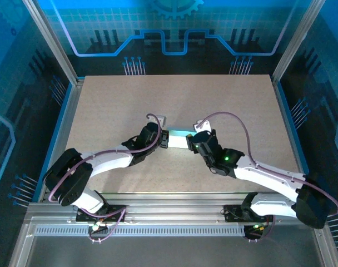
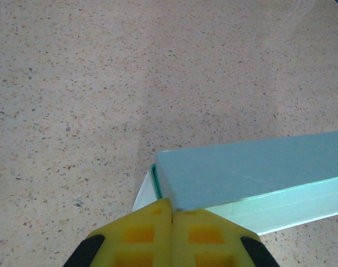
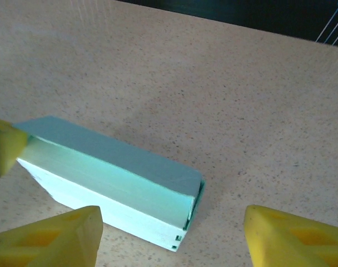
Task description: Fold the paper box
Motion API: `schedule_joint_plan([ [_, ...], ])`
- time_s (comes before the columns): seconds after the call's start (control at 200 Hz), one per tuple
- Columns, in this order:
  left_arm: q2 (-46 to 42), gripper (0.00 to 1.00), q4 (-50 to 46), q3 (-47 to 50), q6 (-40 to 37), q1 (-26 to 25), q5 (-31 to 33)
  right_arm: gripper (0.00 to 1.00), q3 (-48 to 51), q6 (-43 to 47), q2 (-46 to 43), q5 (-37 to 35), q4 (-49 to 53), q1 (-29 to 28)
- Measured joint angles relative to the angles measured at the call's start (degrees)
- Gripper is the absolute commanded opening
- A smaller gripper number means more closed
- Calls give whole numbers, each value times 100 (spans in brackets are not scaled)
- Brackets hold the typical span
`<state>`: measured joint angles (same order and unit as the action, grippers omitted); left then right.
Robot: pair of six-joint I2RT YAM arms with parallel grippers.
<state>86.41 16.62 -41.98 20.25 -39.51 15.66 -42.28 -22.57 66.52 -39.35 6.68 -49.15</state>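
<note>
Pale mint card paper box (image 3: 110, 186), apparently folded shut; left gripper (image 2: 172, 222) together at one end, right gripper (image 3: 172, 222) apart at other.

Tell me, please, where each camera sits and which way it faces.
Top external: fixed above and behind the arms, looking down on the table; both arms show, with the left gripper and right gripper at opposite ends of the box.
Left wrist: on the left arm, looking down past its shut fingers at one box end.
Right wrist: on the right arm, looking down between its open fingers along the box.
Shared: all three see the box on the table.
</note>
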Motion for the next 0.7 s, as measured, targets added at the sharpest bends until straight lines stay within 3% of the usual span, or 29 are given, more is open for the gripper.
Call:
schedule_joint_plan([
  [0.31, 0, 0, 437, 227, -247, -74, 72, 71, -1040, -1353, 669, 1663, 688, 1526],
  [0.49, 0, 0, 533, 275, -269, -81, 105, 69, -1029, -1867, 1113, 2208, 848, 1617],
  [0.7, 48, 0, 625, 282, -271, -98, 107, 65, -525, -2269, 1255, 2352, 457, 1580],
])
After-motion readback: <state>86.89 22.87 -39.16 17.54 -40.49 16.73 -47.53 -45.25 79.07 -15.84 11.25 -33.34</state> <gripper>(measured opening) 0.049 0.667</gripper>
